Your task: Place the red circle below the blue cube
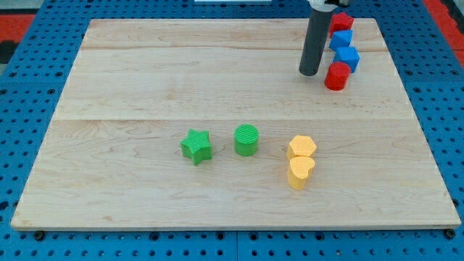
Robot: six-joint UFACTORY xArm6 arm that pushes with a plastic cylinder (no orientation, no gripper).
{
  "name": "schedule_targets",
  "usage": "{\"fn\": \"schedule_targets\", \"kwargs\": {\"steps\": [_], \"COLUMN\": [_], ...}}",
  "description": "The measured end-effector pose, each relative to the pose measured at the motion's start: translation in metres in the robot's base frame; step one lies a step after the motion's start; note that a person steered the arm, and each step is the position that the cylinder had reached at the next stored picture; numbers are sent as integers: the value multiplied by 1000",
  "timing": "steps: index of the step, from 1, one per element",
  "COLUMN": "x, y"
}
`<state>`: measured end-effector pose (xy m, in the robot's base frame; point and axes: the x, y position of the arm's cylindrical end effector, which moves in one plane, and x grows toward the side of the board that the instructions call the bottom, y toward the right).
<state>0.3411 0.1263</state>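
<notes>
At the view's bottom, on the wooden board (145, 203), a yellow heart (299, 174) touches a yellow hexagon (301, 148) just above it. To their left stand a green cylinder (246, 139) and a green star (196, 146), near each other but apart, and well clear of our work.

Farther up, toward the view's top right, my tip (309, 73) rests on the board just left of the red circle (336, 76); whether they touch we cannot tell. The rod carries no pincer at all, so nothing opens, closes or is held; we only push.

The red circle sits directly beneath a blue cube (349, 57), the two touching. Above it come a second blue block (341, 38) and another red block (342, 21), partly hidden behind the rod, the four forming a slanted column.

We judge the task close to done, or done. If any trimming remains, it should be a short, slow nudge from the left, aimed through the circle's centre, so it does not roll off the tip or shove the blue cube out of line. Pushing upward risks disturbing the whole column.
</notes>
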Motion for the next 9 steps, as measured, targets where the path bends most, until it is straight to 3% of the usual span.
{"fn": "schedule_targets", "kwargs": {"steps": [2, 9], "x": [23, 8], "y": [6, 31]}}
